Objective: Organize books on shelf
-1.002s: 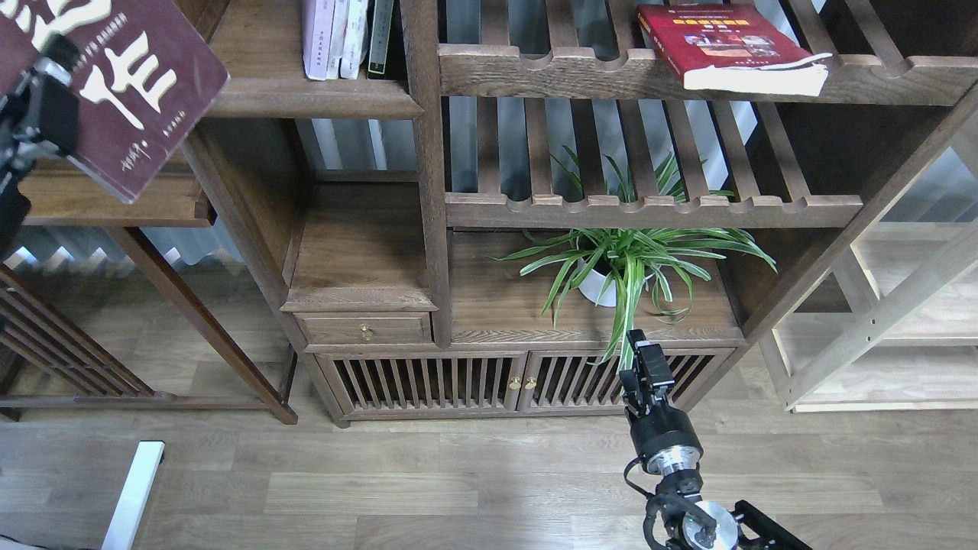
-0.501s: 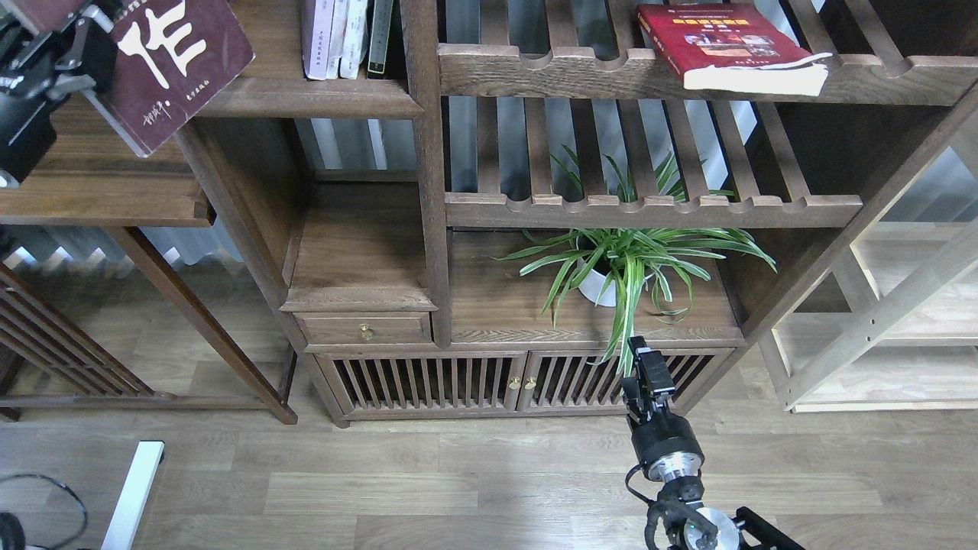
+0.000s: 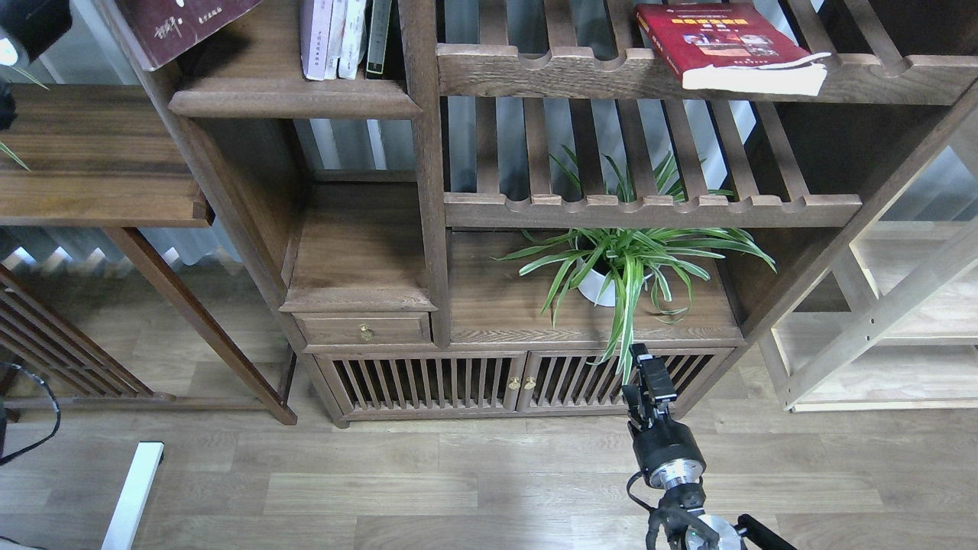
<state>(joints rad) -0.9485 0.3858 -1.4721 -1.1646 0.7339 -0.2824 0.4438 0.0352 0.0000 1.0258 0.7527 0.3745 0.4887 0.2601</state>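
Note:
The dark maroon book [image 3: 183,27] hangs tilted at the top left, over the left end of the dark brown shelf [image 3: 290,98]; its upper part is cut off by the frame edge. Only a black part of my left arm [image 3: 30,27] shows in the corner, and its fingers are out of view. The pale lavender book [image 3: 315,38] stands upright on the shelf beside other thin volumes. The thick red book [image 3: 726,42] lies flat on the upper slatted rack. My right gripper [image 3: 640,353] is low, in front of the cabinet doors, holding nothing; its dark fingers cannot be told apart.
A potted spider plant [image 3: 623,263] stands in the lower compartment, just above my right gripper. A low side table [image 3: 92,198] is at the left and a pale wooden frame [image 3: 879,321] at the right. A small drawer [image 3: 365,330] sits under the middle niche.
My left arm has risen and moved right, carrying the maroon book up over the shelf's left end and partly out of frame. My right gripper has barely moved.

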